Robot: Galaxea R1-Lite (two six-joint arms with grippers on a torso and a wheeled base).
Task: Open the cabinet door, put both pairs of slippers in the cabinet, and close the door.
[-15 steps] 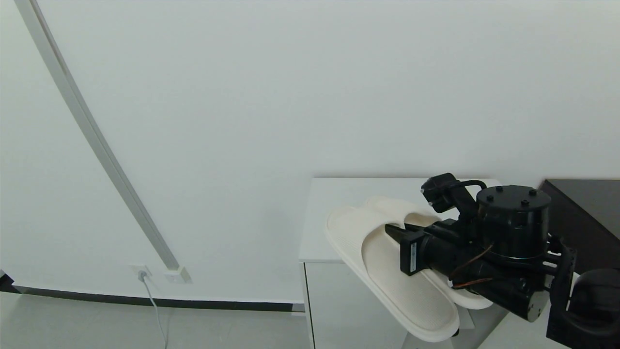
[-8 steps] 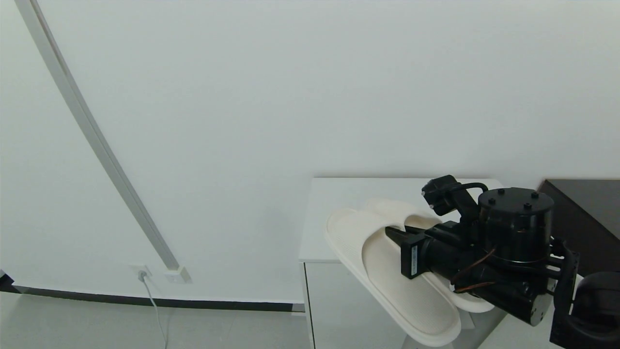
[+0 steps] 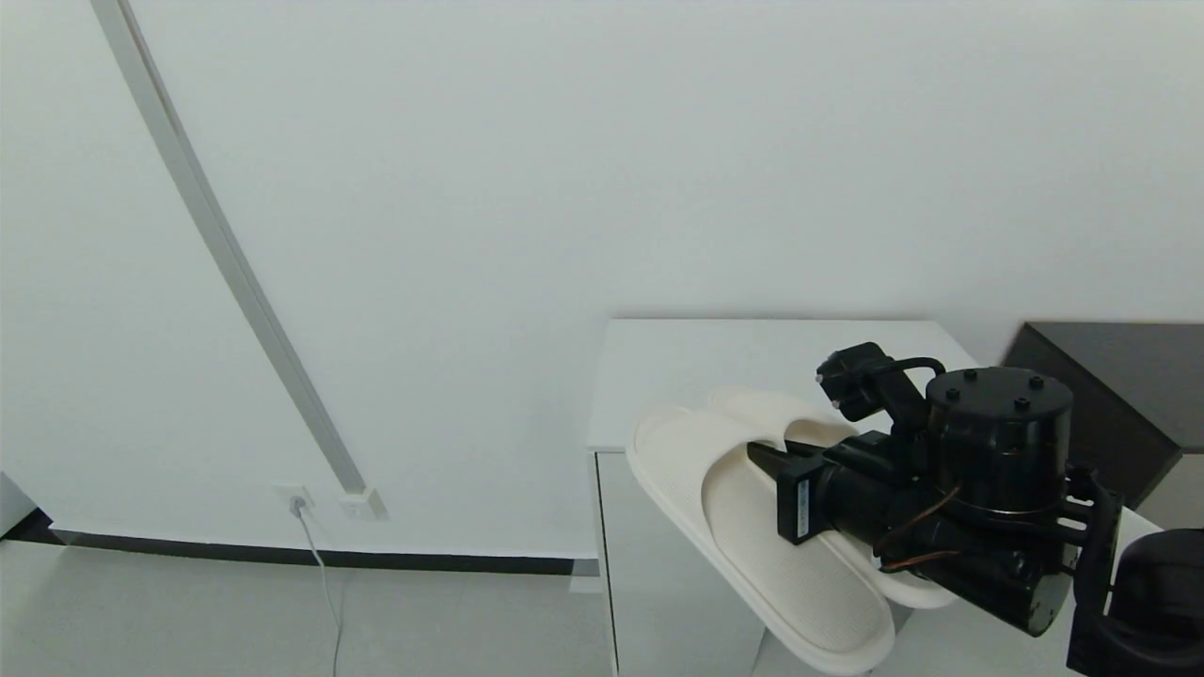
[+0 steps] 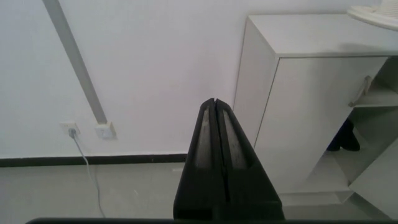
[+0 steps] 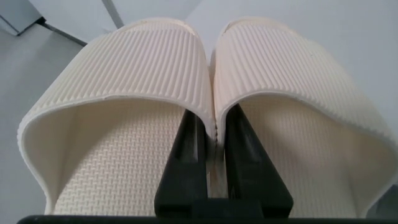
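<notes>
A: Task thing first, where is it?
B: Cream pair of slippers [image 3: 800, 583], side by side, held in the air and tilted, soles sloping down toward the arm. In the head view they overlap the front edge of the cabinet [image 3: 696, 367] top, right half. Can't tell if they touch it.
A: Pincer on them?
B: Right gripper [image 5: 213, 140] comes in from the heel side, one finger inside each strap. It is clamped on the two inner strap walls, pressed together between the fingers.
A: Other arm?
B: Left gripper [image 4: 215, 102] has its fingers pressed together with nothing between them. It points at the cabinet's left side, low, over the floor.
A: Cabinet state?
B: White. The left wrist view shows a door [image 4: 317, 118] with a handle at its edge and a shelf visible past it. There is something dark lower inside, too small to tell.
A: Around it?
B: Dark unit [image 3: 1110, 376] just beside the cabinet's right side. On the wall to the left there is a slanted grey strip [image 3: 226, 254], with a socket [image 3: 296, 496] and a cable [image 3: 324, 583] near the floor
</notes>
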